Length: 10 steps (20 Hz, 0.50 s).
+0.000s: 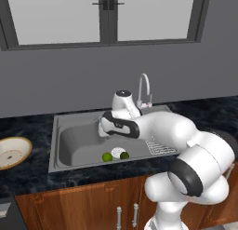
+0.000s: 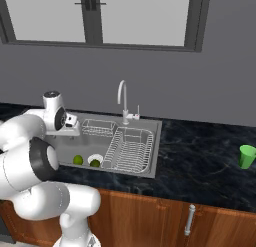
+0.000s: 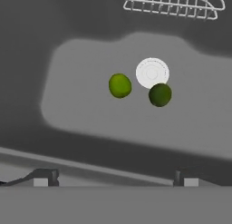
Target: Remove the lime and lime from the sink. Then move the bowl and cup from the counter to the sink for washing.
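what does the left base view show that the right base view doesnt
Left base view alone: the bowl on the counter left of the sink.

Right base view alone: the green cup far right on the counter.

Both: the faucet, the white drain, and the two limes beside it on the sink floor, the brighter lime and the darker lime. Both also show the window and the wooden cabinets.
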### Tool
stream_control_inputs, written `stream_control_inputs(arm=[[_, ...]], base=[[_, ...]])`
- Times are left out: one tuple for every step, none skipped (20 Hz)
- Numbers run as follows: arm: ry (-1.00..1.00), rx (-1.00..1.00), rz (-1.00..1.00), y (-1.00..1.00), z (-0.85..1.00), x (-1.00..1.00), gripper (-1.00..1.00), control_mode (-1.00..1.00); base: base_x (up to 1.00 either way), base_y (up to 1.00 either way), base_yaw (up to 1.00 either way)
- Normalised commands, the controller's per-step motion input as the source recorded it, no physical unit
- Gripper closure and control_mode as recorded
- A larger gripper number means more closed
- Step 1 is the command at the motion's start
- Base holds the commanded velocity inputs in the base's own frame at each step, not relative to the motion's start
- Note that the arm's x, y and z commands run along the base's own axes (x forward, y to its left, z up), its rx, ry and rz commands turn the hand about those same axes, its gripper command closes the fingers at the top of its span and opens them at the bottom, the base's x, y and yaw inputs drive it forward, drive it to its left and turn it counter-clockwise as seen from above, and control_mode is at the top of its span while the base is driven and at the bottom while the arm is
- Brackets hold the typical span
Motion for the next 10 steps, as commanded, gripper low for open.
stream_control_inputs(arm=[[0.00,0.00,0.00,0.00,-0.25,0.07,-1.00,-1.00],[0.00,0.00,0.00,0.00,-0.24,0.06,-1.00,-1.00],[0.00,0.00,0.00,0.00,-0.24,0.06,-1.00,-1.00],[0.00,0.00,0.00,0.00,-0.23,0.09,-1.00,-1.00],[0.00,0.00,0.00,0.00,-0.23,0.10,-1.00,-1.00],[0.00,0.00,0.00,0.00,-0.21,0.13,-1.00,-1.00],[0.00,0.00,0.00,0.00,-0.20,0.14,-1.00,-1.00],[0.00,0.00,0.00,0.00,-0.19,0.17,-1.00,-1.00],[0.00,0.00,0.00,0.00,-0.17,0.17,-1.00,-1.00],[0.00,0.00,0.00,0.00,-0.16,0.19,-1.00,-1.00]], base=[[0.00,0.00,0.00],[0.00,0.00,0.00],[0.00,0.00,0.00],[0.00,0.00,0.00],[0.00,0.00,0.00],[0.00,0.00,0.00],[0.00,0.00,0.00],[0.00,0.00,0.00],[0.00,0.00,0.00],[0.00,0.00,0.00]])
